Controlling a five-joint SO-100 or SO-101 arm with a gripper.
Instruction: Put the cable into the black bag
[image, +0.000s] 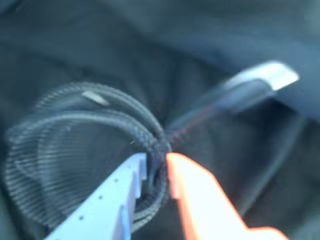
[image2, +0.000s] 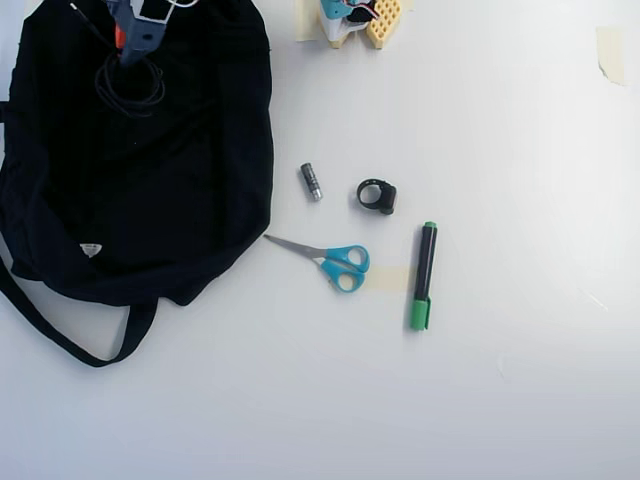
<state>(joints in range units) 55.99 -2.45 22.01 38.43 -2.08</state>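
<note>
The black bag (image2: 170, 180) lies flat at the left of the white table in the overhead view. My gripper (image2: 128, 48) is over its upper left part, shut on the coiled dark cable (image2: 130, 88), which hangs below the jaws against the bag's fabric. In the wrist view the pale blue finger and the orange finger of my gripper (image: 156, 160) pinch the braided cable (image: 90, 117) where its loops meet. The coil spreads left over dark bag fabric (image: 225, 30). A pale blurred strip (image: 260, 80) runs up right from the grip; I cannot tell what it is.
To the right of the bag lie a small battery (image2: 312, 182), a black ring (image2: 377, 196), blue-handled scissors (image2: 335, 262) and a green-capped marker (image2: 424, 275). The bag's strap (image2: 70, 340) loops out at lower left. A yellow and teal object (image2: 355, 20) sits at the top edge.
</note>
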